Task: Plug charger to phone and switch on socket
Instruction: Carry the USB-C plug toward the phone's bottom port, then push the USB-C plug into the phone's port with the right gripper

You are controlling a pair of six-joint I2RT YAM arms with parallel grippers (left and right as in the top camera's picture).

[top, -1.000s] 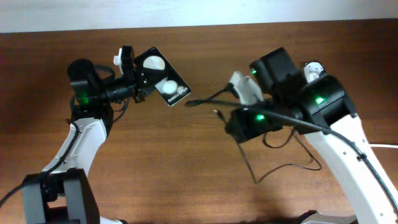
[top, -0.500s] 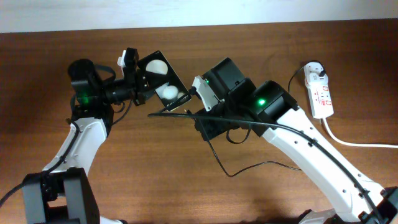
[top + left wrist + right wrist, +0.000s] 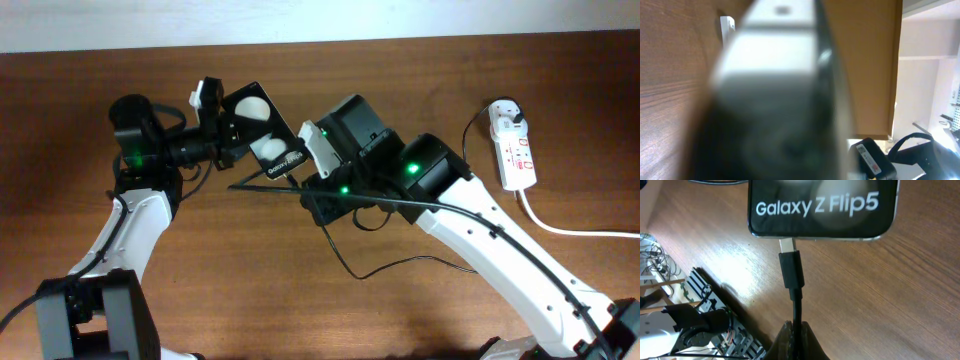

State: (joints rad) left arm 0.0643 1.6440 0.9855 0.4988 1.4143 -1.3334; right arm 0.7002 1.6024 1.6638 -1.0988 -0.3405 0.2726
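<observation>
My left gripper (image 3: 222, 128) is shut on the black phone (image 3: 262, 128) and holds it tilted above the table, its two white circles facing up. The left wrist view shows the phone only as a blurred edge (image 3: 785, 90) close up. My right gripper (image 3: 305, 183) (image 3: 799, 330) is shut on the thin black charger cable (image 3: 796, 300) just behind its plug tip (image 3: 790, 269). The plug's metal end touches the port on the phone's lower edge (image 3: 822, 205), which bears the white lettering. The cable (image 3: 400, 265) trails across the table. The white socket (image 3: 517, 155) lies at the far right with the white adapter (image 3: 505, 112) in it.
The socket's thick white cord (image 3: 570, 230) runs off the right edge. The right arm (image 3: 480, 225) crosses the table's middle over the loose cable. In the right wrist view, a robot base with wires (image 3: 705, 315) stands at the lower left.
My right arm has swung left from the table's middle to the phone, carrying the plug tip up to the phone's lower edge. The socket has come into view. The left arm barely moved.
</observation>
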